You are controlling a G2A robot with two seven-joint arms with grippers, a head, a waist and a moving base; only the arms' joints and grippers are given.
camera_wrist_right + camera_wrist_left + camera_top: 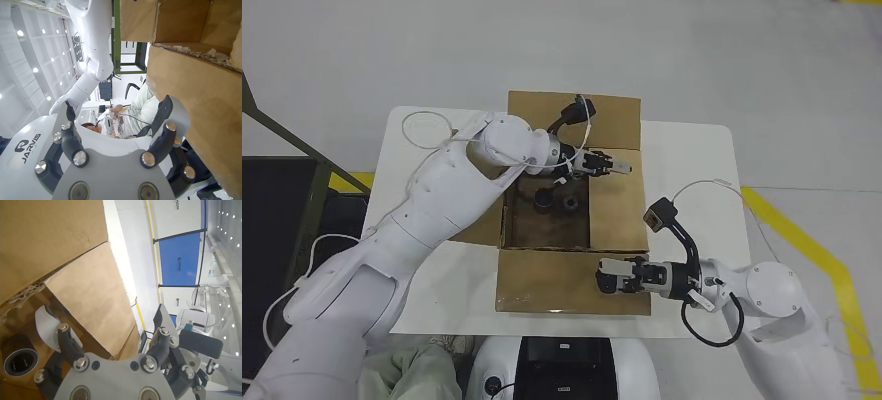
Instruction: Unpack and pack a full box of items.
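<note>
An open cardboard box (pixel 617 215) stands mid-table with its flaps spread. On its floor stand two dark cylinders (pixel 542 203) (pixel 570 205); one cylinder (pixel 19 360) looks hollow from above. My left gripper (pixel 617 165) hovers at the opening's far right corner. It is open (pixel 100 311), with one white finger (pixel 45 323) inside the box and the right-hand flap (pixel 90 291) running between the fingers. My right gripper (pixel 602 277) hangs open over the near flap (pixel 562 280). That open gripper (pixel 116 102) holds nothing, and one finger (pixel 164 111) lies beside the flap (pixel 198 106).
The white table (pixel 692 200) has bare strips to the right and left of the box. Its near edge runs just below the near flap. A dark unit (pixel 272 230) and a green frame stand off the table's left side.
</note>
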